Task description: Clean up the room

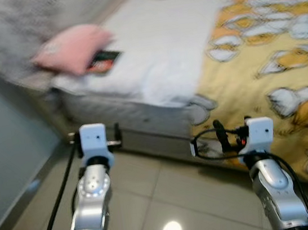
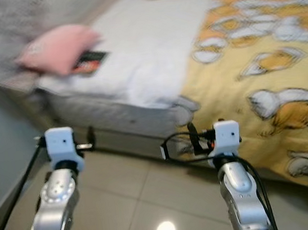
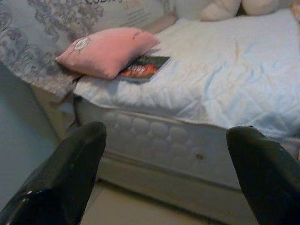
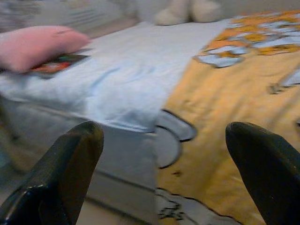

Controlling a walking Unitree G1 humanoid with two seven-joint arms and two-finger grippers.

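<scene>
Bed (image 1: pixel 151 53) carries a pink pillow (image 3: pixel 105 49) at its left edge, a book (image 3: pixel 143 68) touching it. Left gripper (image 3: pixel 166 173) and right gripper (image 4: pixel 164 171) hover before the mattress, fingers wide, holding nothing.

Your right gripper (image 4: pixel 164 173) with both black fingers (image 4: pixel 70 173) wide apart, a white bed sheet (image 4: pixel 126 79) ahead, yellow blanket (image 4: pixel 234 98) beside it, pink pillow (image 4: pixel 35 47) lying on maybe a book (image 4: pixel 58 63), blurry soft toy (image 4: pixel 187 11) behind.
</scene>
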